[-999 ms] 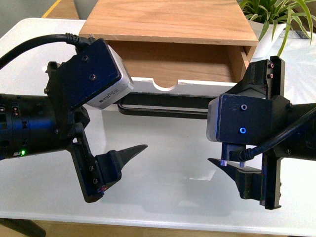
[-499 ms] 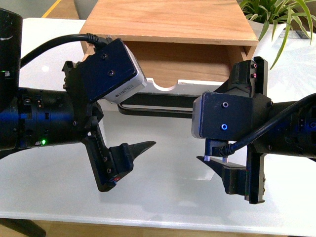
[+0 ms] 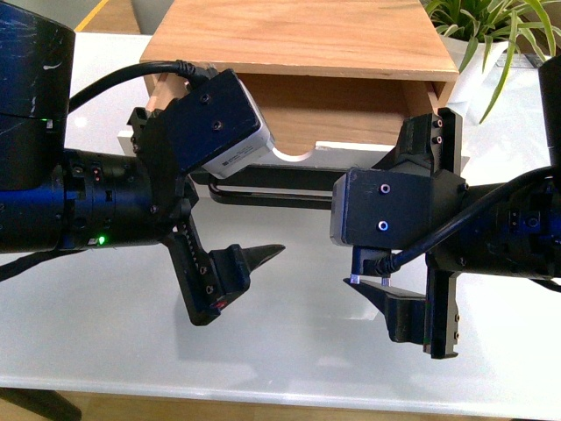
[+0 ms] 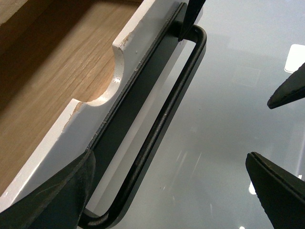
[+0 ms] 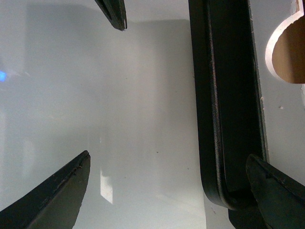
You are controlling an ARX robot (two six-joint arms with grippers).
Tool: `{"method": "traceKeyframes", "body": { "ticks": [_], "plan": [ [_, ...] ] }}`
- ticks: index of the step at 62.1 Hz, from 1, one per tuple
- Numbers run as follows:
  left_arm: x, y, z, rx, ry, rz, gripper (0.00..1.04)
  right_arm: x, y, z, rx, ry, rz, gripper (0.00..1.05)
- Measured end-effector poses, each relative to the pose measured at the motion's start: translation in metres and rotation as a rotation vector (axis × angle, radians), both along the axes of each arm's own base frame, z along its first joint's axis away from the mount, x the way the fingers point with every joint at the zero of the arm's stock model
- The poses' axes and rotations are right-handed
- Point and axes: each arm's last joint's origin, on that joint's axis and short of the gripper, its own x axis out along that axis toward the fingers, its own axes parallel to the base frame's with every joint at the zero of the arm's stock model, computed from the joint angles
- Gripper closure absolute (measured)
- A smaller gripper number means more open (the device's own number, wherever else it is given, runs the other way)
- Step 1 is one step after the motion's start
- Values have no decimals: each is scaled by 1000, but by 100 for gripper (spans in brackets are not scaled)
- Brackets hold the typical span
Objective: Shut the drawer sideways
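Note:
The drawer (image 3: 308,158) stands pulled out of the wooden cabinet (image 3: 298,35), its white front, half-round notch and black bar handle (image 3: 280,189) facing me. My left gripper (image 3: 235,219) is open at the handle's left end, one finger (image 3: 261,255) out over the table. In the left wrist view (image 4: 167,191) one finger (image 4: 57,200) lies against the white front (image 4: 95,119) and the handle (image 4: 162,119) runs between the fingers. My right gripper (image 3: 401,219) is open at the handle's right end. In the right wrist view (image 5: 164,195) one finger (image 5: 276,191) overlaps the handle's end (image 5: 214,119).
The white table (image 3: 307,351) runs to its front edge just below the grippers. A green plant (image 3: 491,35) stands at the back right beside the cabinet. The two grippers' outer fingers point at each other with a gap between them.
The left arm has moved right and the right arm left, bringing the grippers closer together along the handle. The drawer has not visibly moved.

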Motion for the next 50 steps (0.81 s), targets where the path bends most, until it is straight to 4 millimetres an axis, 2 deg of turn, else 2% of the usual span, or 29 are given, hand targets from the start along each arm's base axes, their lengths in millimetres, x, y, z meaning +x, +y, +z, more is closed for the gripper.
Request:
{"method": "traceKeyframes", "body": {
  "ticks": [50],
  "plan": [
    [9, -10, -15, 37, 40, 0, 9, 11, 10, -12, -14, 20, -3, 9]
  ]
}}
